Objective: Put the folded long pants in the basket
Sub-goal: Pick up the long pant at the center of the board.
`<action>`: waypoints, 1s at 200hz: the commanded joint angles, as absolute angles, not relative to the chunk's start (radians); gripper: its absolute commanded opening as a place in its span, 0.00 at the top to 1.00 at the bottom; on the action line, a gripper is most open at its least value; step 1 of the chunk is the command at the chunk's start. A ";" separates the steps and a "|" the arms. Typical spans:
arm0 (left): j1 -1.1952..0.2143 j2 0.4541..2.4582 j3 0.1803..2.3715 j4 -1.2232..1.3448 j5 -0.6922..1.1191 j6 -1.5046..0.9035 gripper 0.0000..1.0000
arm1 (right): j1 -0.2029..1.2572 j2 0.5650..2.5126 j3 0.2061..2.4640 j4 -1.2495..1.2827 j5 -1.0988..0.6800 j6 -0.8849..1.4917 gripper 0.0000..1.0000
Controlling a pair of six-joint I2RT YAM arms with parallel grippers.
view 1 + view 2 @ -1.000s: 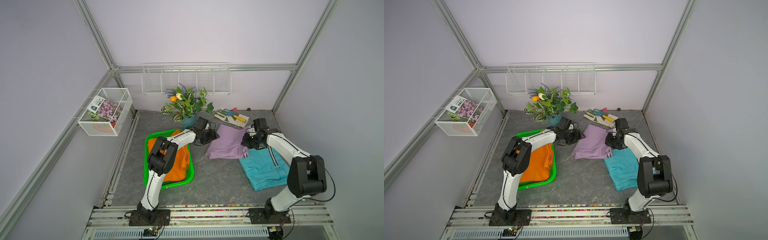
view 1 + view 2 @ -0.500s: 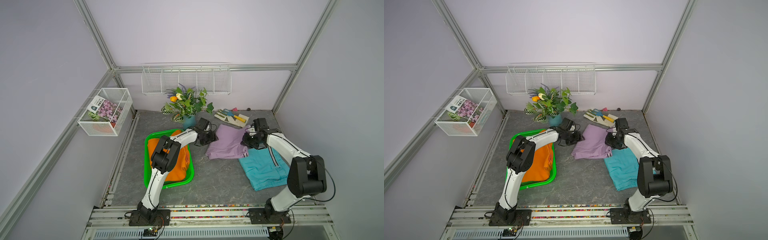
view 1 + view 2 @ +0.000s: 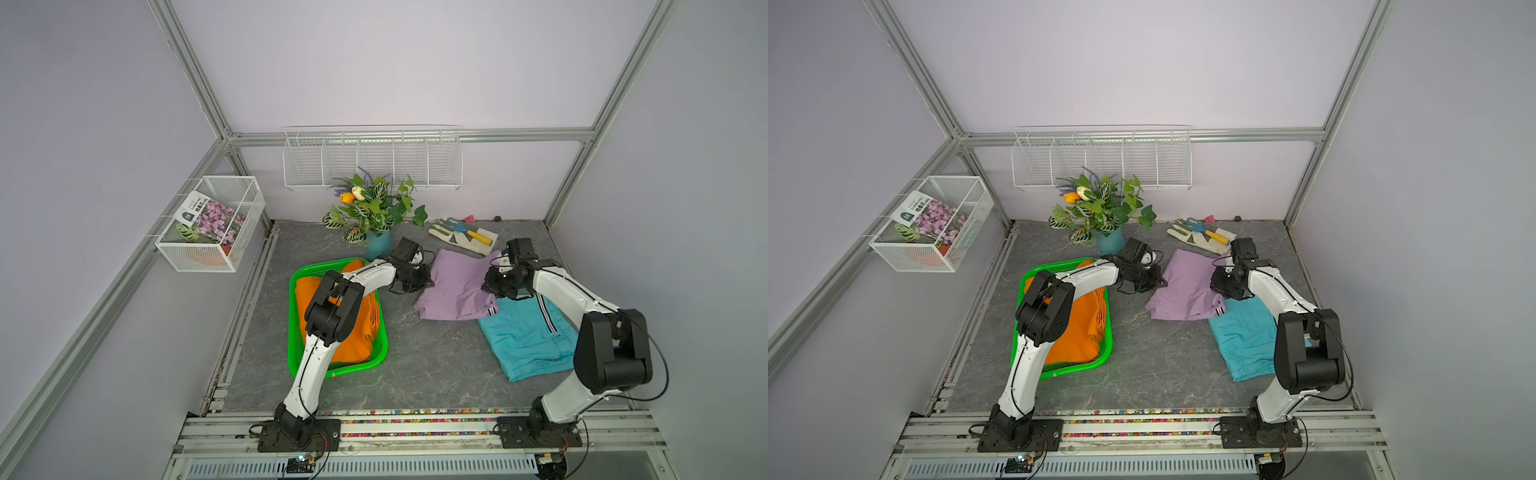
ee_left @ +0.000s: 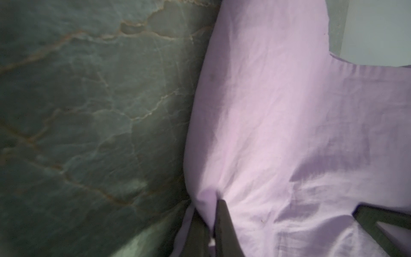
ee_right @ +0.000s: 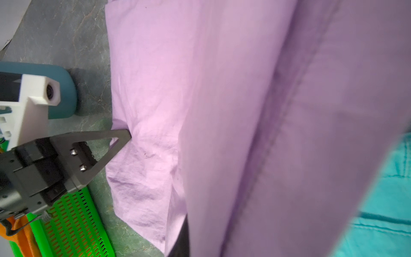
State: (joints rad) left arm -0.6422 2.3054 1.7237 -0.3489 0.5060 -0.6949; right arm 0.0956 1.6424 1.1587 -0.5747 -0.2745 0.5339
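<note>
Lilac pants (image 3: 455,286) lie on the grey tabletop (image 3: 415,365) just beside the basket (image 3: 353,369), on its right-arm side, not in it. Left gripper (image 4: 206,208) is at the pants' edge nearest the basket, fingers pressed together and pinching a small fold of lilac cloth (the wrist view shows it puckered between the tips). Right gripper (image 3: 496,286) sits at the pants' edge farthest from the basket. Its fingers are closed on lilac cloth and mostly buried under a raised fold, with only a dark sliver of one showing. Orange pants (image 3: 368,332) lie inside the basket, filling most of it. Teal pants (image 3: 523,340) lie flat on the tabletop, farther from the basket than the lilac pair, whose striped hem overlaps one teal corner.
</note>
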 commanded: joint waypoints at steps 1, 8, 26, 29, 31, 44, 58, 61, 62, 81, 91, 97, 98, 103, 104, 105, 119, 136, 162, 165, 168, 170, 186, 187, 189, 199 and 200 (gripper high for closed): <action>-0.657 2.232 1.745 -0.341 0.541 -0.679 1.00 | 0.097 1.656 1.153 -0.552 -0.284 0.526 1.00; -0.657 2.212 1.749 -0.346 0.539 -0.677 1.00 | 0.097 1.648 1.158 -0.555 -0.282 0.524 1.00; -0.657 2.157 1.742 -0.355 0.537 -0.673 1.00 | 0.097 1.616 1.169 -0.561 -0.279 0.517 1.00; -0.657 2.146 1.741 -0.357 0.537 -0.673 1.00 | 0.097 1.610 1.171 -0.562 -0.280 0.516 1.00; -0.657 2.139 1.740 -0.357 0.537 -0.673 1.00 | 0.097 1.606 1.172 -0.562 -0.281 0.514 1.00; -0.657 2.090 1.723 -0.356 0.542 -0.673 1.00 | 0.101 1.584 1.182 -0.567 -0.306 0.490 1.00; -0.658 2.031 1.699 -0.348 0.540 -0.677 1.00 | 0.117 1.563 1.198 -0.580 -0.320 0.477 1.00; -0.658 2.017 1.693 -0.348 0.540 -0.675 1.00 | 0.122 1.559 1.201 -0.583 -0.320 0.474 1.00; -0.657 2.013 1.692 -0.347 0.539 -0.676 1.00 | 0.124 1.557 1.202 -0.585 -0.321 0.473 1.00; -0.657 1.939 1.660 -0.362 0.533 -0.676 1.00 | 0.155 1.529 1.215 -0.598 -0.328 0.477 1.00; -0.658 1.896 1.631 -0.367 0.532 -0.677 1.00 | 0.175 1.512 1.216 -0.596 -0.342 0.482 1.00; -0.657 1.871 1.607 -0.366 0.532 -0.680 1.00 | 0.192 1.504 1.218 -0.595 -0.348 0.485 1.00; -0.657 1.866 1.603 -0.365 0.532 -0.683 1.00 | 0.195 1.502 1.219 -0.596 -0.349 0.487 1.00; -0.658 1.843 1.582 -0.364 0.531 -0.685 1.00 | 0.211 1.495 1.221 -0.597 -0.352 0.493 1.00; -0.658 1.838 1.577 -0.364 0.531 -0.685 1.00 | 0.214 1.495 1.221 -0.598 -0.353 0.495 1.00; -0.657 1.833 1.571 -0.364 0.531 -0.686 1.00 | 0.217 1.493 1.221 -0.596 -0.354 0.495 1.00; -0.657 1.768 1.511 -0.374 0.513 -0.688 1.00 | 0.272 1.483 1.231 -0.593 -0.361 0.511 1.00; -0.657 1.676 1.433 -0.402 0.460 -0.682 1.00 | 0.347 1.482 1.252 -0.592 -0.348 0.531 1.00; -0.657 1.515 1.318 -0.445 0.350 -0.685 1.00 | 0.447 1.494 1.286 -0.561 -0.345 0.570 1.00; -0.657 1.497 1.307 -0.453 0.337 -0.686 1.00 | 0.458 1.495 1.291 -0.558 -0.345 0.573 1.00; -0.657 1.479 1.297 -0.462 0.320 -0.688 1.00 | 0.467 1.498 1.297 -0.556 -0.343 0.576 1.00; -0.657 1.469 1.290 -0.467 0.309 -0.690 1.00 | 0.475 1.501 1.301 -0.556 -0.342 0.578 1.00; -0.652 1.383 1.238 -0.519 0.230 -0.722 1.00 | 0.525 1.517 1.338 -0.555 -0.335 0.587 1.00; -0.651 1.379 1.234 -0.523 0.225 -0.723 1.00 | 0.529 1.519 1.341 -0.555 -0.334 0.588 1.00; -0.650 1.370 1.229 -0.530 0.217 -0.730 1.00 | 0.534 1.521 1.345 -0.556 -0.333 0.589 1.00; -0.646 1.321 1.194 -0.556 0.187 -0.750 1.00 | 0.566 1.531 1.368 -0.550 -0.328 0.592 1.00; -0.645 1.317 1.190 -0.558 0.184 -0.751 1.00 | 0.569 1.532 1.369 -0.550 -0.329 0.593 1.00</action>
